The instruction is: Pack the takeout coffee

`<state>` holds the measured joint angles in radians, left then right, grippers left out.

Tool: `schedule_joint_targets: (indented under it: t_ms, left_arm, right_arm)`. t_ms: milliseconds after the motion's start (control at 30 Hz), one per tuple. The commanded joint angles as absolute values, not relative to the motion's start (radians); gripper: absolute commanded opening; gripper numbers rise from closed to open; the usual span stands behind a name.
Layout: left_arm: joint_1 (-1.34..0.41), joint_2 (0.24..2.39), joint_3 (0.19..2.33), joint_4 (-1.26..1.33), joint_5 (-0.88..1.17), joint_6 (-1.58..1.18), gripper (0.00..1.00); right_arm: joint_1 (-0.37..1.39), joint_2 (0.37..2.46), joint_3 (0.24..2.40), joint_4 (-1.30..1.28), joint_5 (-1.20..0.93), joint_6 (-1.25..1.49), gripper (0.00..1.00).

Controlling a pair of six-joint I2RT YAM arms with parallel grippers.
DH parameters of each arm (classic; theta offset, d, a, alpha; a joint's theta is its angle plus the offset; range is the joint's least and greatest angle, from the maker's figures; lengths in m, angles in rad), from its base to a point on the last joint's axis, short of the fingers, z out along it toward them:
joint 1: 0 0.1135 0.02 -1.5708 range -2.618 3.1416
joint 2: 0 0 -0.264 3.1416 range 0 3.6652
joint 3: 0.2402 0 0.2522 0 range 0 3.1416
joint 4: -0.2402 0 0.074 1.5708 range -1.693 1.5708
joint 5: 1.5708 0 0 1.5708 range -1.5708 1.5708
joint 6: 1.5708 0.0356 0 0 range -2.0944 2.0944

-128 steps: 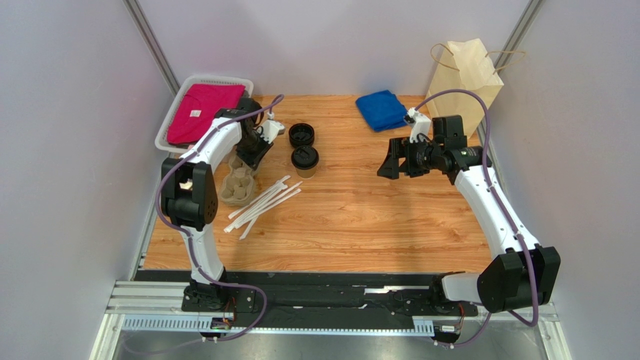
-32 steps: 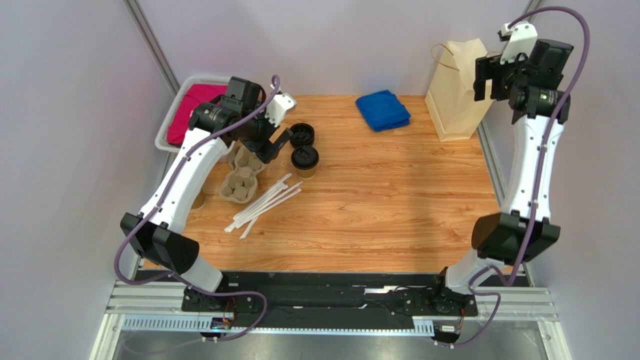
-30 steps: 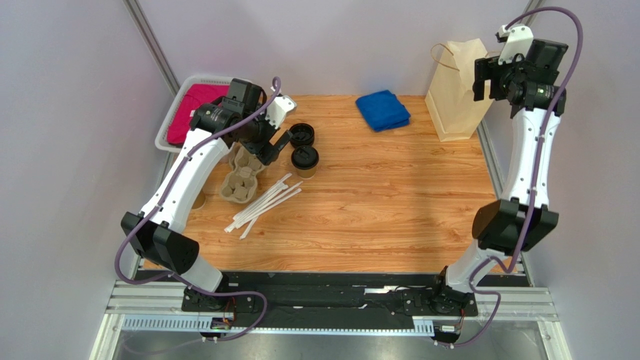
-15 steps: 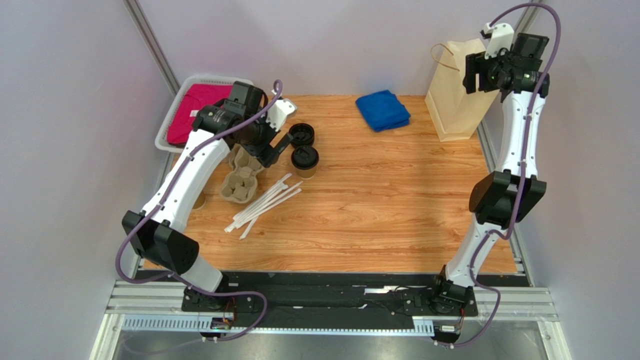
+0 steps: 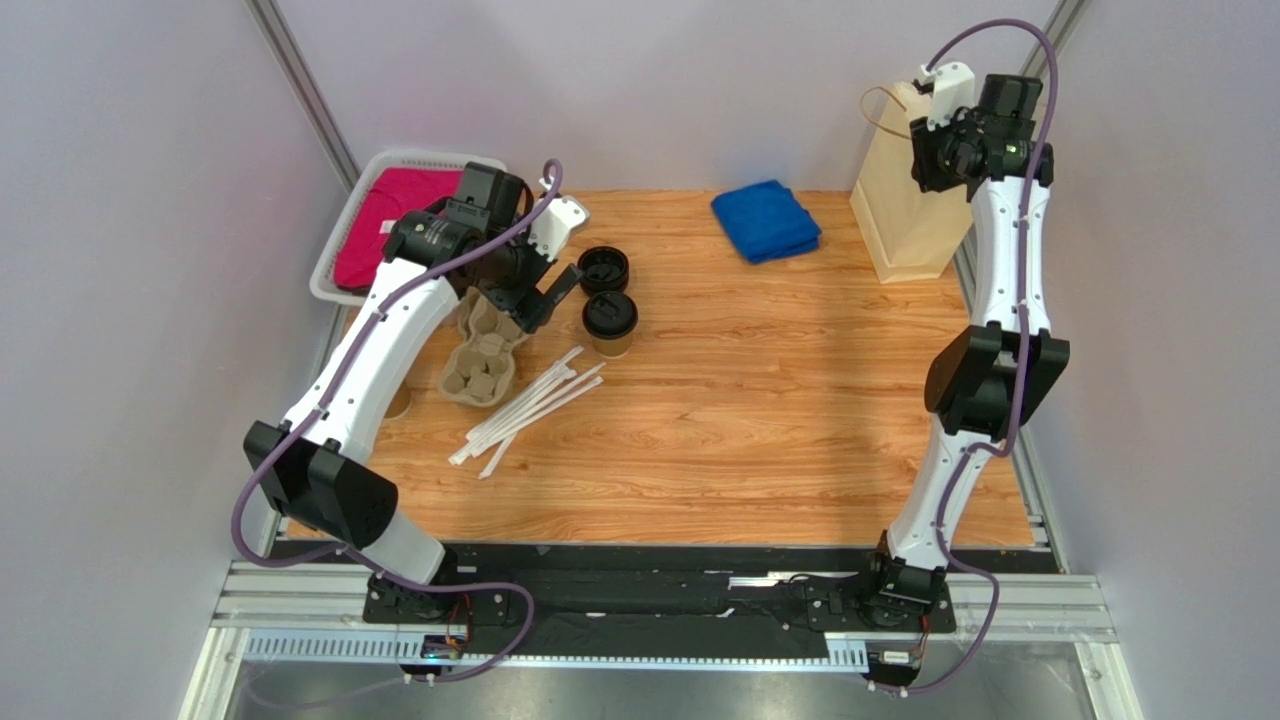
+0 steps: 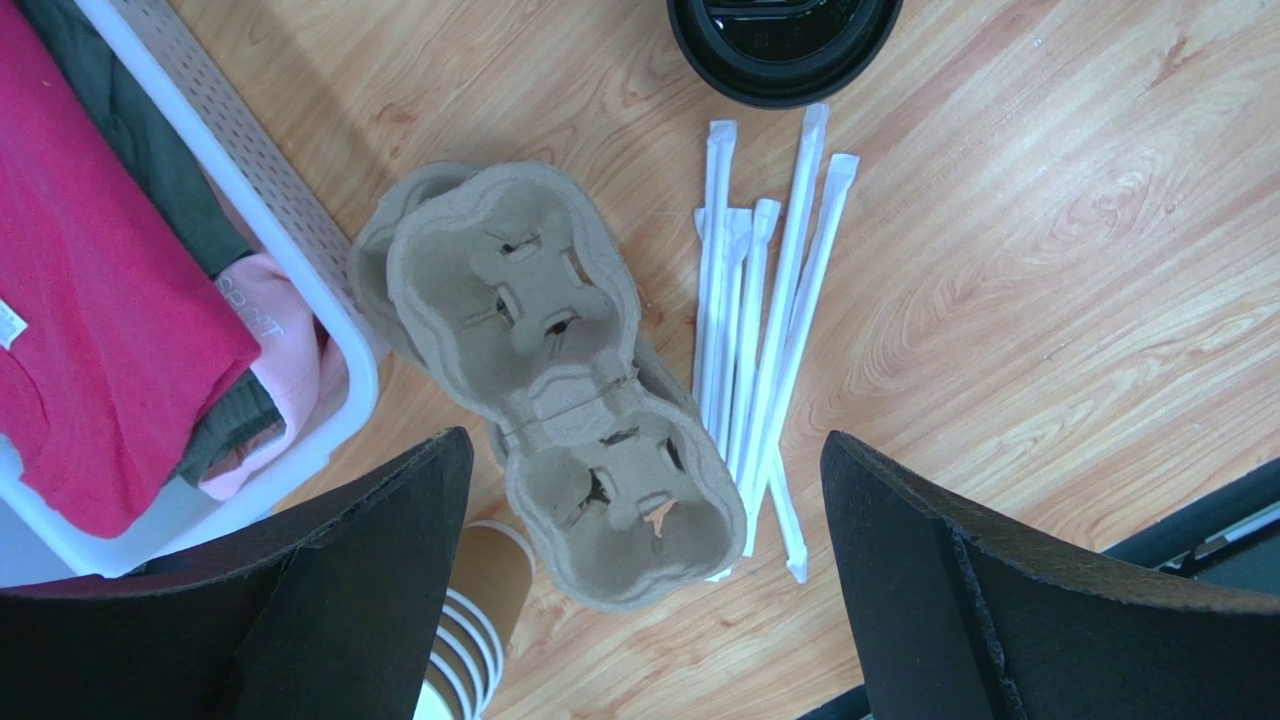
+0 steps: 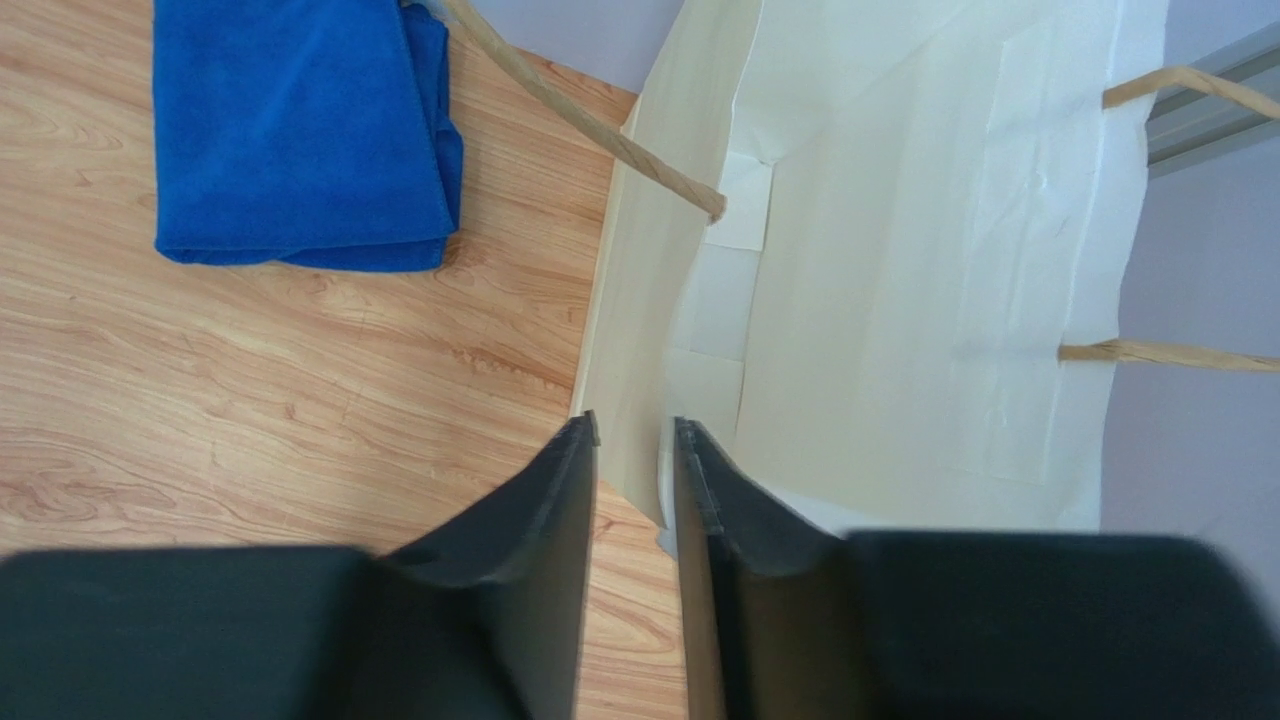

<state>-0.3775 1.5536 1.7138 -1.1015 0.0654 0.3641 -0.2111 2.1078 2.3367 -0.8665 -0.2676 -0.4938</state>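
Observation:
The takeout coffee (image 5: 610,320), a tan paper cup with a black lid, stands upright on the table's left half; its lid (image 6: 784,38) shows at the top edge of the left wrist view. My left gripper (image 5: 544,300) hovers just left of it, wide open and empty, above a pulp cup carrier (image 6: 556,390). My right gripper (image 5: 935,158) is raised at the back right, at the rim of the cream paper bag (image 5: 906,203). In the right wrist view, the right gripper (image 7: 636,425) has its jaws narrowed to a slim gap that straddles the bag's (image 7: 902,300) left wall edge.
A pile of loose black lids (image 5: 603,270) lies behind the coffee. Wrapped straws (image 5: 529,408) lie beside the cup carrier (image 5: 481,353). A stack of lidless cups (image 6: 466,630) stands near it. A white basket (image 5: 338,255) of clothes is at the far left, and a blue cloth (image 5: 766,219) sits at the back.
My right arm has swung left and in over the bag's rim, and its jaws have narrowed from wide to a slim gap. The left arm has hardly moved.

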Motion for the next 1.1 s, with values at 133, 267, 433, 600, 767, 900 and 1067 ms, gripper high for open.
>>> schedule_joint_targets:
  t_ms: [133, 267, 433, 600, 767, 900, 1067]
  left_arm:
    - [-0.370, 1.525, 1.749, -1.085, 0.057, 0.361, 0.94]
    - [-0.370, 1.517, 1.746, -1.081, 0.064, 0.360, 0.94]
    - [-0.368, 1.499, 1.732, -1.077, 0.067, 0.360, 0.94]
    - [-0.368, 1.483, 1.723, -1.080, 0.064, 0.359, 0.94]
    - [-0.367, 1.467, 1.717, -1.086, 0.054, 0.364, 0.95]
    - [-0.367, 1.462, 1.720, -1.095, 0.051, 0.367, 0.95]
    - [-0.367, 1.468, 1.729, -1.103, 0.051, 0.362, 0.95]
  right_arm:
    - [-0.199, 1.984, 2.307, -0.926, -0.262, -0.431, 0.00]
    - [-0.196, 1.881, 2.246, -0.943, -0.288, -0.344, 0.00]
    - [-0.181, 1.789, 2.232, -1.000, -0.313, -0.203, 0.00]
    - [-0.085, 1.597, 2.044, -1.023, -0.321, -0.072, 0.00]
    - [0.133, 1.361, 1.725, -1.000, -0.220, -0.040, 0.00]
    - [0.222, 1.257, 1.602, -1.016, -0.207, -0.008, 0.00]
    - [0.227, 1.186, 1.534, -1.048, -0.467, 0.015, 0.01]
